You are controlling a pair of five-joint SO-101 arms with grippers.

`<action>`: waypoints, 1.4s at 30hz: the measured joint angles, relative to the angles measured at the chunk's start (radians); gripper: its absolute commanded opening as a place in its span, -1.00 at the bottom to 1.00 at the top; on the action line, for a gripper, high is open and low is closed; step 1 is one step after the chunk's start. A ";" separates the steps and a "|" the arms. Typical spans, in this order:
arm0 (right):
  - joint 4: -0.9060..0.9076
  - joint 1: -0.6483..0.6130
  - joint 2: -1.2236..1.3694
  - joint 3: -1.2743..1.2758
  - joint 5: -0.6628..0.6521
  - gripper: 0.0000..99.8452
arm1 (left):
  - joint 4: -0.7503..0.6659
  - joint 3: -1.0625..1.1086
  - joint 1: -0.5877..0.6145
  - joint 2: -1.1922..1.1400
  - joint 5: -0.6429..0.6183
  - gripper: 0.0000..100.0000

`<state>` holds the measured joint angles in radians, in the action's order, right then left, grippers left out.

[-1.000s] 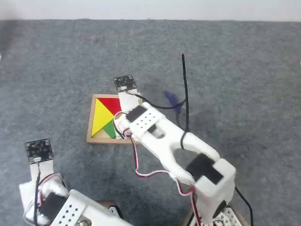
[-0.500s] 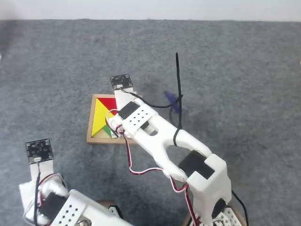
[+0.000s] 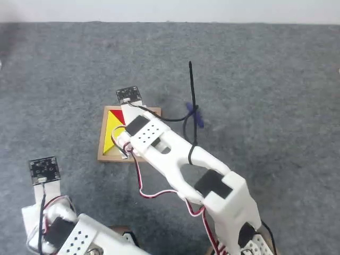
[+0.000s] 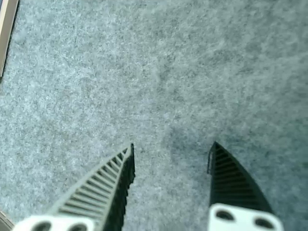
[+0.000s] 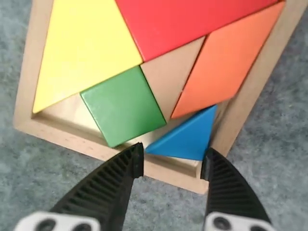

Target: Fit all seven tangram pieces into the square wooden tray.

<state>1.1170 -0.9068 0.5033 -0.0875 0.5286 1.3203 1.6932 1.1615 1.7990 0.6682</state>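
Right gripper [image 5: 172, 161] is partly open, empty, blue triangle [image 5: 185, 137] just ahead between its tips in the tray [image 5: 26, 86]; overhead, the arm [image 3: 175, 154] covers it. Left gripper [image 4: 171, 156] spread too, empty, carpet [image 4: 192, 72] beneath.

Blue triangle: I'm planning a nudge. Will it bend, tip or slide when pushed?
The blue triangle looks like a flat, rigid block, so probably no bending. Lying flat in the tray, it should slide rather than tip. Its smooth faces may slip in the right claw.
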 measured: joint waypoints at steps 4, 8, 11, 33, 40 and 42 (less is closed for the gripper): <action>0.077 0.000 0.066 -0.101 0.000 -0.62 | 0.000 0.000 0.000 0.000 0.000 -0.52; 0.170 0.000 0.130 -0.207 0.000 -0.62 | 0.000 0.000 0.000 0.000 0.000 -0.52; 0.207 0.000 0.160 -0.256 -0.002 -0.62 | 0.000 0.000 0.000 0.000 0.000 -0.52; 0.218 -0.017 0.198 -0.315 -0.120 -0.88 | 0.000 0.000 0.000 0.000 0.000 -0.52; 0.255 0.048 0.201 -0.318 -0.118 -0.93 | 0.000 0.000 0.000 0.000 0.000 -0.52; 0.255 0.057 0.190 -0.318 -0.120 -0.93 | 0.000 0.000 0.000 0.000 0.000 -0.52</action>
<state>1.3717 -0.8500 0.6935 -0.4051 0.4089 1.3203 1.6932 1.1615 1.7990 0.6682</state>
